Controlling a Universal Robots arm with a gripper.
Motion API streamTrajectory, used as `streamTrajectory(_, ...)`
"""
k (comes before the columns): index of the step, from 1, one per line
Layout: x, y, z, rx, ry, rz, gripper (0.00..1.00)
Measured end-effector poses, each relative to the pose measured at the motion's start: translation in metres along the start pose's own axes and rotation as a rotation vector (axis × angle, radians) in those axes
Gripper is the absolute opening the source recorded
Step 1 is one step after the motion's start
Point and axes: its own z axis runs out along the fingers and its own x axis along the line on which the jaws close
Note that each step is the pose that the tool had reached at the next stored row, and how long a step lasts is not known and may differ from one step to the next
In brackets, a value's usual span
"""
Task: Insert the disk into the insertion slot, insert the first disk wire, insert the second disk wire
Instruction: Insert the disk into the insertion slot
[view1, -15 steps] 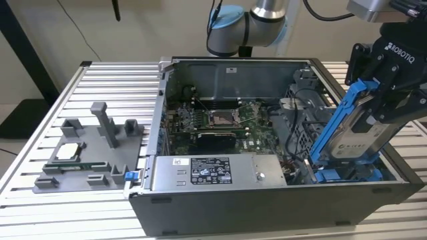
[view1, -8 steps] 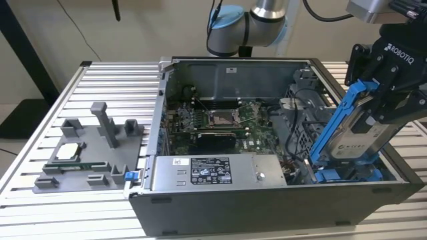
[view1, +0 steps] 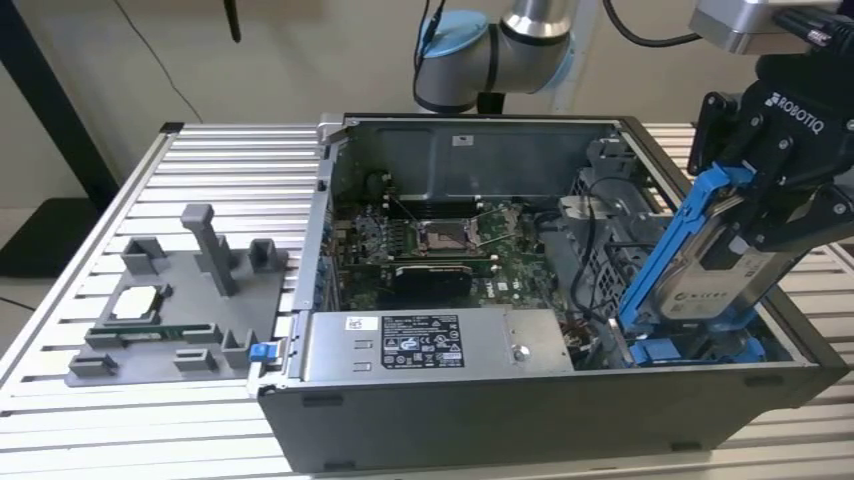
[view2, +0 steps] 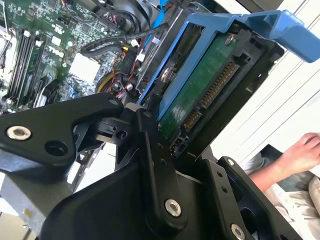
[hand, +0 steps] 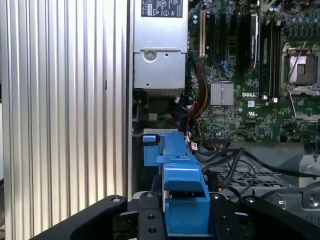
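The claw (view1: 771, 220) is clamped on the disk (view1: 705, 288), held tilted with its lower end inside the computer case (view1: 534, 420). Within the case, black cables (hand: 232, 159) crowd beside it.

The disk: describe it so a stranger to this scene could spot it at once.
Find the open computer case on the slatted table. At its end on the exterior view's right, the gripper holds the disk, tilted. Unlike the long silver power-supply box nearby, it sits in a bright blue frame.
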Motion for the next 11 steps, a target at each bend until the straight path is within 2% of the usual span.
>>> streamTrajectory(7, 0.0, -0.0003, 0.0031, 0.0002, -0.0002, -0.003, 0.0)
streamTrajectory(11, 0.0, -0.0006, 0.0067, 0.0043, -0.0001, -0.005, 0.0)
